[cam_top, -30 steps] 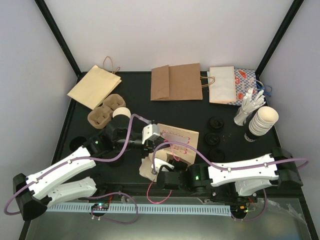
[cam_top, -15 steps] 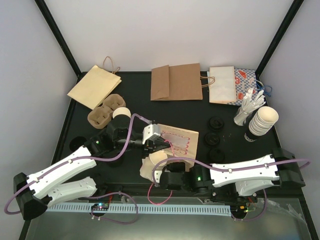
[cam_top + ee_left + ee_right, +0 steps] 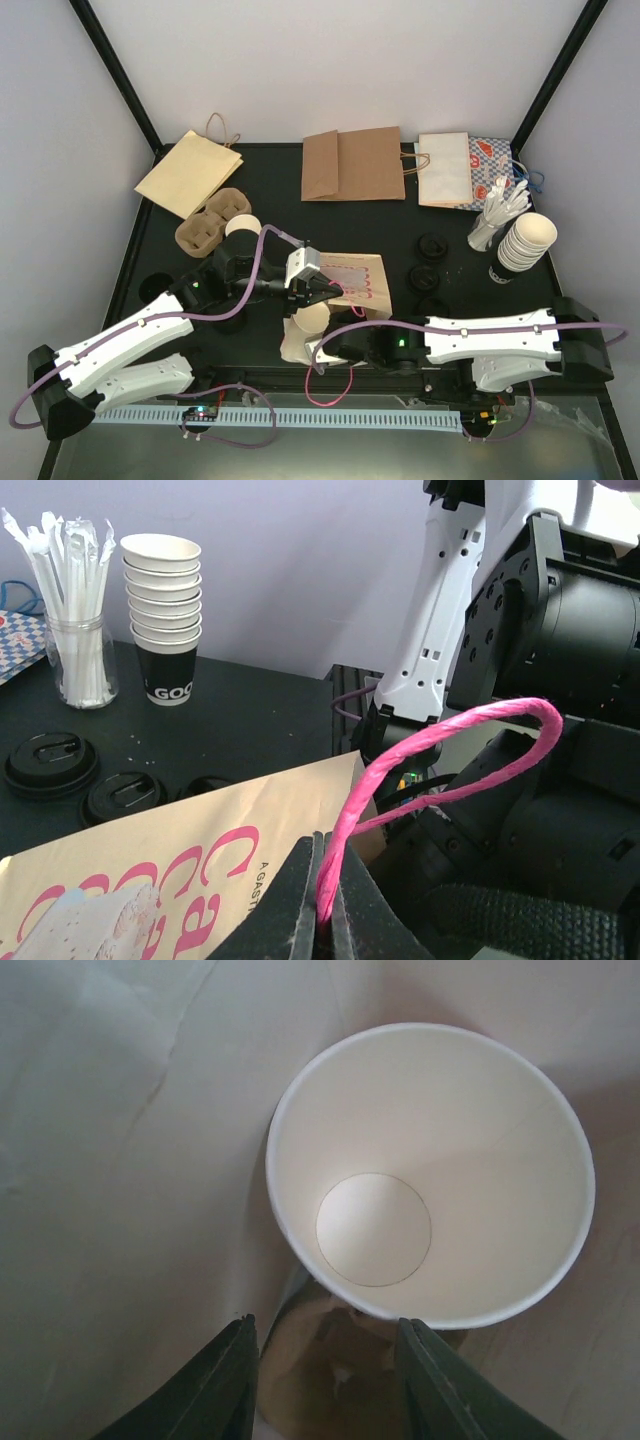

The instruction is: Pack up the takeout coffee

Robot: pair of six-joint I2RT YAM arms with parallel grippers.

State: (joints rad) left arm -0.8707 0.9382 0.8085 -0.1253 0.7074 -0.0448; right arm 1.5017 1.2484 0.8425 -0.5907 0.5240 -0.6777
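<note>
Desk centre: open bag (image 3: 355, 280) standing upright, mouth upward, the takeout coffee (image 3: 311, 318) in that mouth. Far edge, left to right: flat bag (image 3: 190, 172), folded bag (image 3: 352, 163), two overlapping bags (image 3: 455, 170). Before the far-left corner: cup carrier (image 3: 212, 220). Right edge: straw jar (image 3: 483, 235) beside cup stack (image 3: 525, 245); lids (image 3: 424, 275) to their left.

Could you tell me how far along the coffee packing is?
Done: the cup lies inside the bag, paper walls around it. In hand: the left gripper is shut on the pink handle, holding the mouth open; the right gripper is part open beside the cup. Left: withdrawing the right gripper and releasing the handle.
</note>
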